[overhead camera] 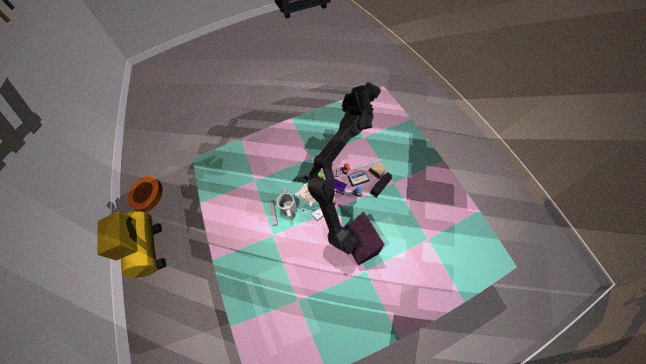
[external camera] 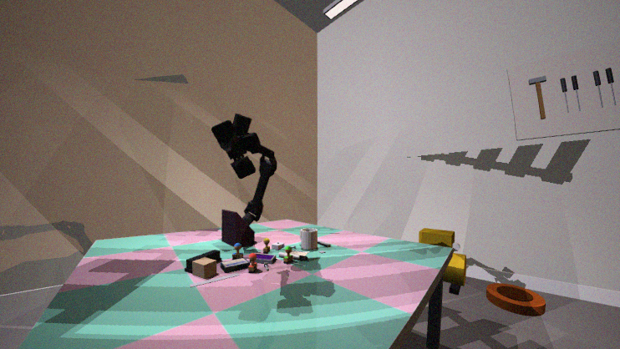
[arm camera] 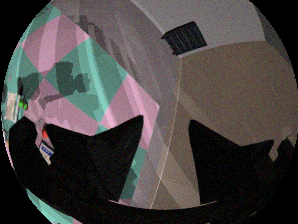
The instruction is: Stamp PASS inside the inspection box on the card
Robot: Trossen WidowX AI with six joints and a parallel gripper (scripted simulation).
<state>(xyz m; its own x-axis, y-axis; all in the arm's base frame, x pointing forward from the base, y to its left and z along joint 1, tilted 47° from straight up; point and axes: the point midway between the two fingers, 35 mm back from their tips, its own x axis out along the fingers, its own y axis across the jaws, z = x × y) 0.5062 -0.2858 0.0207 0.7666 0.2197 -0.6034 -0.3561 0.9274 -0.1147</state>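
Observation:
My gripper (arm camera: 166,121) (external camera: 232,128) is partly open and empty, high above the table and away from the stamps. Stamps with a red knob (overhead camera: 346,166) (external camera: 252,262), a blue knob (overhead camera: 358,191) (external camera: 237,250), a green knob (overhead camera: 319,174) (external camera: 287,254) and a yellow knob (external camera: 266,245) stand on the table. Their wording is too small to read. A purple pad (overhead camera: 339,185) (external camera: 264,258) lies open among them. The pale card (overhead camera: 306,194) lies partly behind the arm in the top view; its box and any print cannot be made out.
A dark case with a pale, blue-striped top (overhead camera: 359,178) (external camera: 235,265), a wooden block (overhead camera: 377,170) (external camera: 204,267) and a black block (overhead camera: 380,184) lie near the pad. A mug (overhead camera: 286,204) (external camera: 308,239), a small white box (overhead camera: 318,213) and a grey bar (overhead camera: 273,213) are by the card.

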